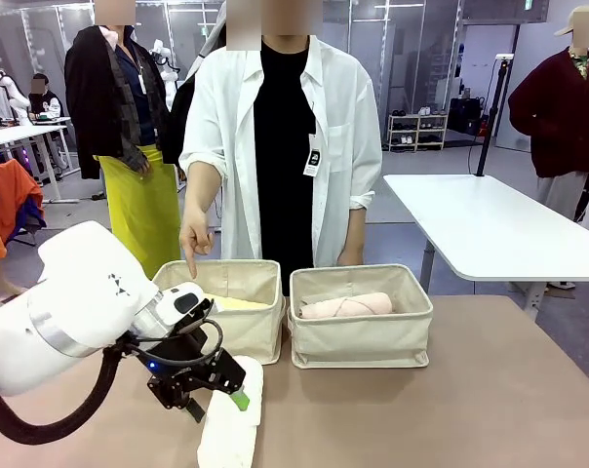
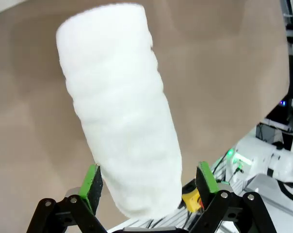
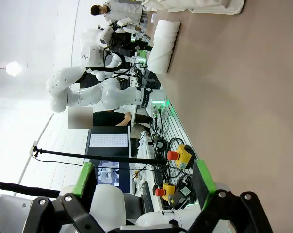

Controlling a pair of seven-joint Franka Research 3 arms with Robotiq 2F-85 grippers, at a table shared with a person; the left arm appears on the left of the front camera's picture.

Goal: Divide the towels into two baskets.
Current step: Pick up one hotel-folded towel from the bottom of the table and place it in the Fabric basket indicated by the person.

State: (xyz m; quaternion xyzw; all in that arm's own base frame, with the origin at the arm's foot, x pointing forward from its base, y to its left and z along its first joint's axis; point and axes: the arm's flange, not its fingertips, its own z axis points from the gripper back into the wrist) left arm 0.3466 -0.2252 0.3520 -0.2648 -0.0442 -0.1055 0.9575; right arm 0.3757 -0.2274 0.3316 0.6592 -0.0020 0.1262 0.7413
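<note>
L gripper (image 2: pixel 149 187) straddles one end of the white towel (image 2: pixel 120 116), jaws spread wide w/ a green pad either side of the roll and not yet pinching it; the towel lies flat on the brown surface (image 1: pixel 490 390), just in front of the left basket (image 1: pixel 238 317). A person's hand (image 1: pixel 195 234) points down into that basket, where a yellow towel (image 1: pixel 238 303) already sits; the pink towel (image 1: pixel 345 306) rests in the right basket (image 1: pixel 363 327), right beside it. R gripper (image 3: pixel 141 182) hangs released, jaws wide, nothing between them, well away from the left basket. The white roll looks light, soft and squashy: terry should compress under the pads and grip well, not slip, but a hold at the end may let the far end sag or the roll unwind. Best bet prob. a firm pinch across the thick body, nearer mid-length.
</note>
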